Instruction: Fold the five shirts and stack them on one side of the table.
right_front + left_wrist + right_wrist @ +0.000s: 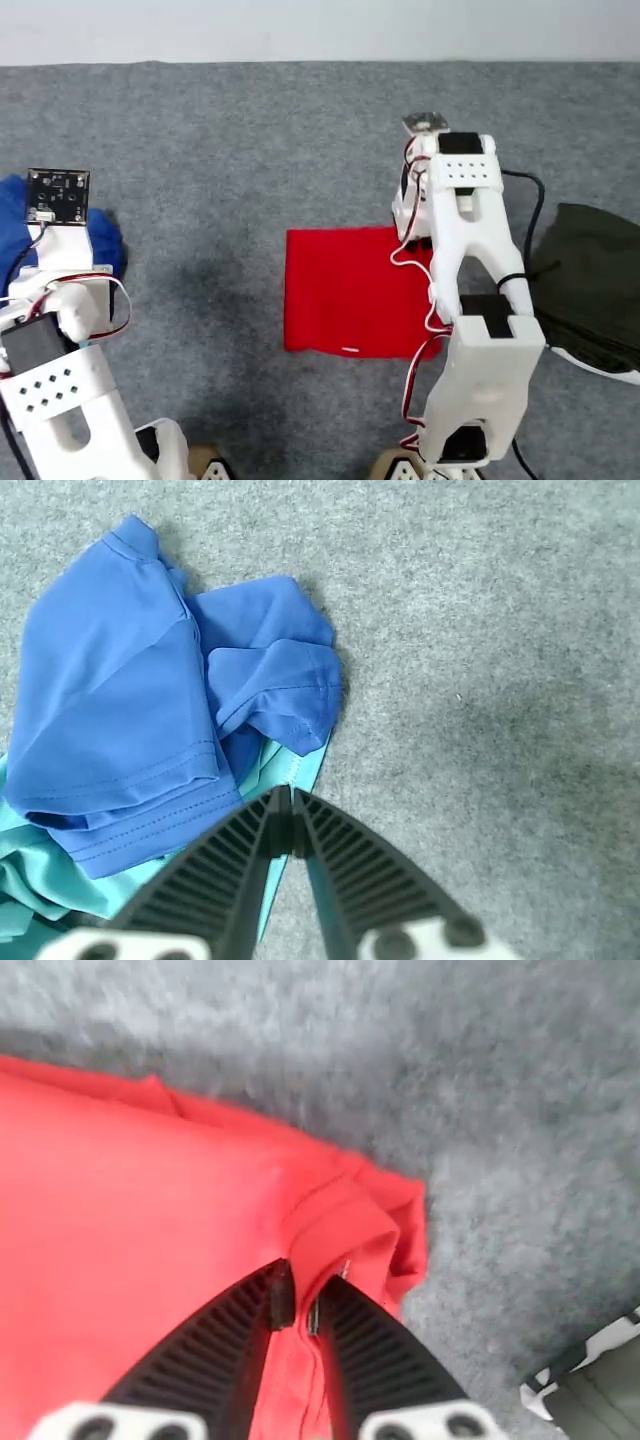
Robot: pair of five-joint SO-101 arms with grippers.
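Right gripper (297,1305) clamps a folded corner of the red shirt (340,290), mid-table; left gripper (291,805), closed and empty, hangs by the blue shirt (120,680) at the table's left edge. A shallow pinch may slip, unfolding it.

The left arm (55,385) stands at the table's left near edge, its white links running away from the base to the wrist, where the camera board (58,196) lies flat at the far end. The left gripper (288,815) points downward, its two black ribbed fingers pressed together at the tips with nothing between them.

The right arm (480,300) reaches further out over the table, upper link and forearm nearly in one line, red and white wires looping along its side. The right gripper (298,1305) is tipped down, its fingers closed to a narrow slit on a raised fold of the red shirt (130,1220).
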